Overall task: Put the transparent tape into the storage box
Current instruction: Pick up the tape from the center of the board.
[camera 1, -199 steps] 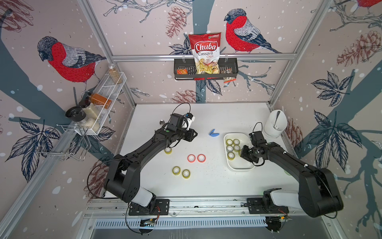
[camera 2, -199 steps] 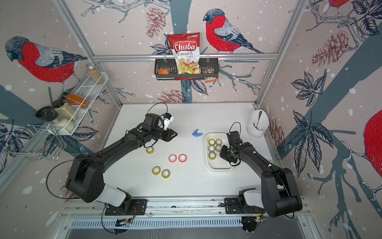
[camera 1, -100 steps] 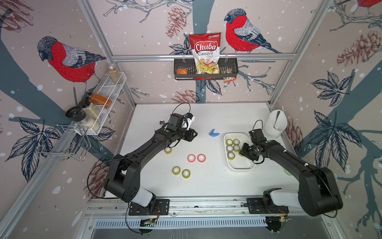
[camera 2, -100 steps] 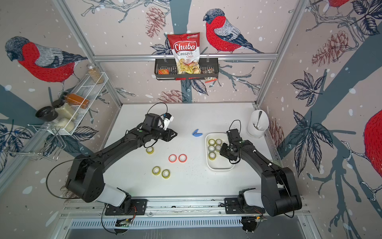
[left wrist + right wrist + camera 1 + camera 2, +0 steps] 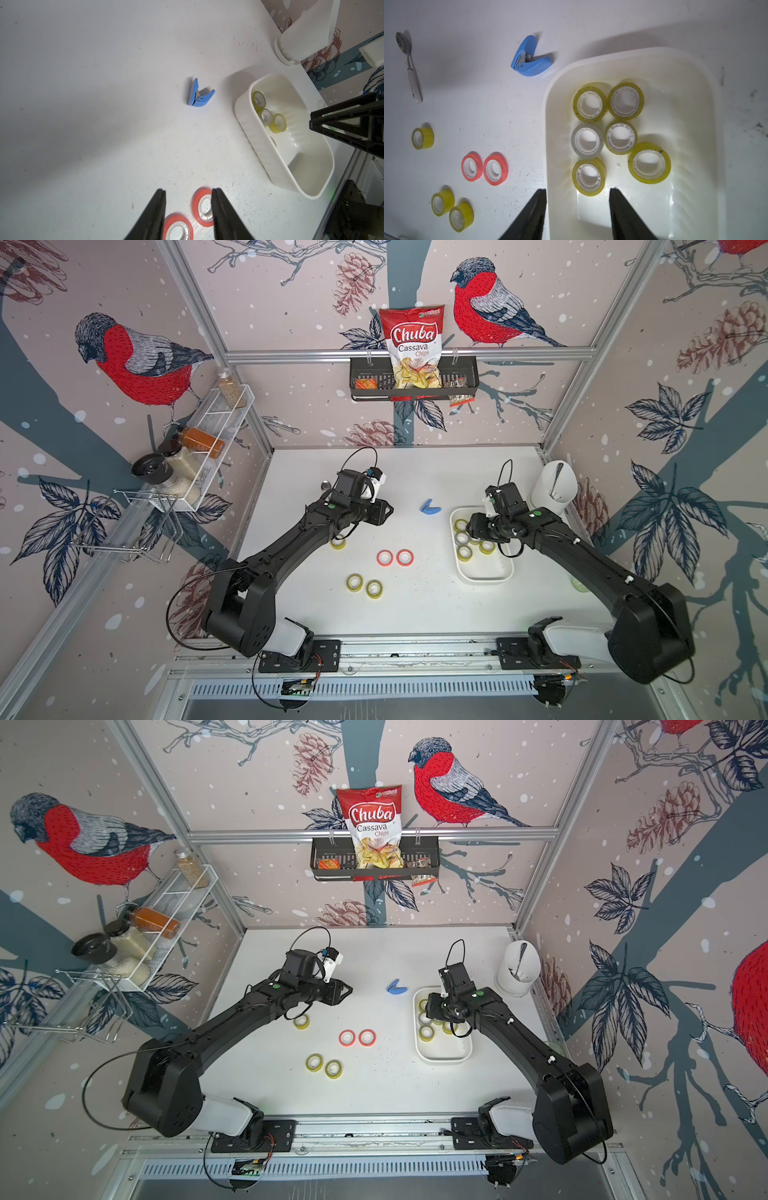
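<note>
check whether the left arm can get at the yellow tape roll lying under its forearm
Probably yes, after pulling back: the yellow tape roll lies on the table partly beneath the forearm, behind the left gripper, whose jaws are open and empty. Nothing else crowds it.

The black right gripper has spread its jaws and drawn back, leaving a yellow-tinted transparent tape roll flat in the shallow white plastic storage box.

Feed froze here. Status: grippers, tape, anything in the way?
Left gripper open, empty. Right gripper open, empty, over storage box. Six rolls in box, three yellowish rolls on table. Two red rolls between them and box.
</note>
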### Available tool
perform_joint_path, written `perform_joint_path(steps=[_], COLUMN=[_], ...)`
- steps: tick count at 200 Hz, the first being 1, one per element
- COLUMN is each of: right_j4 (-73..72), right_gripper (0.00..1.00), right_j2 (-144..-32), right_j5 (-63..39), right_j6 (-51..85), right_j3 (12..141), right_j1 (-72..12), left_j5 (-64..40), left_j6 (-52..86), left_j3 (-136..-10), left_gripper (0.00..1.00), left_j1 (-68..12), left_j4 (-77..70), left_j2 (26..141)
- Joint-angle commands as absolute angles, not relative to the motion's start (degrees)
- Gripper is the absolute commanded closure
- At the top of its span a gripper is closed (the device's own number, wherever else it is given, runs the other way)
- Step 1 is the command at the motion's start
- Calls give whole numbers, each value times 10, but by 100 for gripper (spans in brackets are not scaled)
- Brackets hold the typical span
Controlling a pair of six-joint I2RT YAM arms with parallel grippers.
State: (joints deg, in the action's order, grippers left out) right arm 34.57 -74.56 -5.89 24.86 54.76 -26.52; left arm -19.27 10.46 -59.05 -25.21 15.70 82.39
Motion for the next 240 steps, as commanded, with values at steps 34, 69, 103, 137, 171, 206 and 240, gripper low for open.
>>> perform_joint_path(steps=[34, 69, 103, 137, 171, 206, 240], right_j4=[377, 377, 373, 364, 350, 340, 336], right_gripper=[39, 35, 32, 31, 30, 30, 30], right_j2=[-803, -843, -876, -894, -888, -882, -878], right_j5=[-39, -42, -41, -45, -51, -57, -60], right_j6=[156, 149, 149, 158, 164, 168, 171], right_j3=[621, 662, 685, 684, 669, 659, 652], right_j1=[-361, -395, -414, -423, -425, -424, -423], left_j5=[-137, -97, -32, 33, 46, 31, 4], left_j6=[156, 204, 245, 268, 271, 270, 267], left_j3=[-545, -527, -516, -493, -470, -459, -455], left_gripper=[55, 53, 41, 32, 27, 26, 28], left_j1=[-237, -205, -173, -145, -121, -112, -112], left_j4=[193, 239, 293, 315, 313, 284, 254], left_j2=[780, 770, 756, 740, 747, 771, 797])
